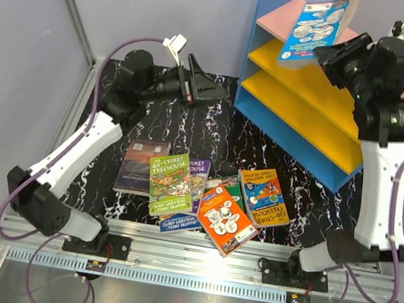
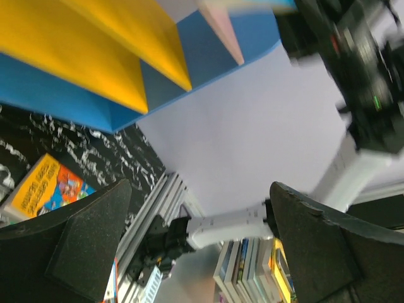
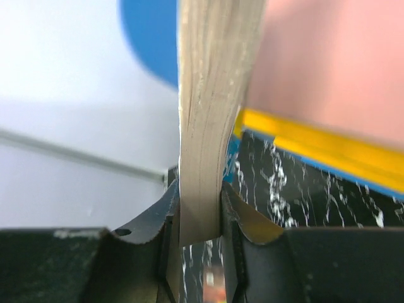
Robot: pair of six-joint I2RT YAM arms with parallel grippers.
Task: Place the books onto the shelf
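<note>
- Right gripper (image 1: 334,55) clamps one blue book (image 1: 318,25) by its edge, above the pink top board (image 1: 275,21) of the shelf (image 1: 303,98).
- Left gripper (image 1: 207,83): jaws wide, empty, just left of the shelf.
- Count: one book held; seven books (image 1: 171,184) overlapping on the table (image 1: 316,208); one shelf.
- Only the right wrist view shows the page edge pinched between both fingers (image 3: 158,221).

black marbled tabletop (image 1: 213,130), books (image 1: 203,194) piled nr front, shelf (image 1: 290,131) back r
</note>
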